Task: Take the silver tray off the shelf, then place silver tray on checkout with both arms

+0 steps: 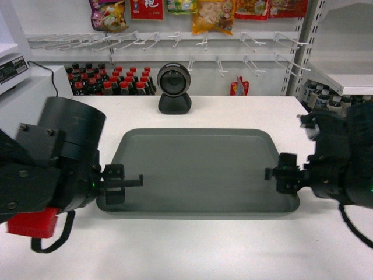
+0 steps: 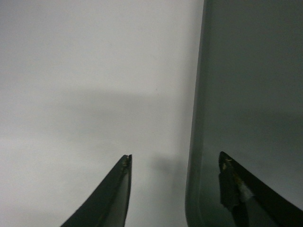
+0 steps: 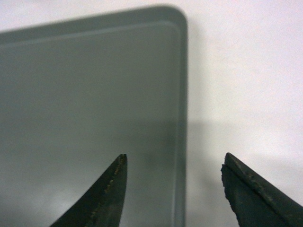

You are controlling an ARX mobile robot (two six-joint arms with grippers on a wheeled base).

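The silver tray (image 1: 198, 172) lies flat on the white checkout (image 1: 192, 251), in front of the black round scanner (image 1: 174, 87). My left gripper (image 1: 121, 181) is at the tray's left short edge, open. In the left wrist view its fingers straddle the tray (image 2: 251, 94) rim, one over the counter and one over the tray floor, with the gripper (image 2: 174, 160) not clamping it. My right gripper (image 1: 278, 173) is at the right short edge, open. In the right wrist view the gripper (image 3: 174, 158) likewise straddles the rim of the tray (image 3: 90, 85). A white shelf (image 1: 344, 81) shows at the back right.
Behind the counter stand dark bottles with red caps (image 1: 111, 81), and above them a white hook rack (image 1: 175, 41) with snack bags (image 1: 213, 14). A white device with a cable (image 1: 14, 70) sits at the far left. More bottles (image 1: 323, 96) stand under the right shelf.
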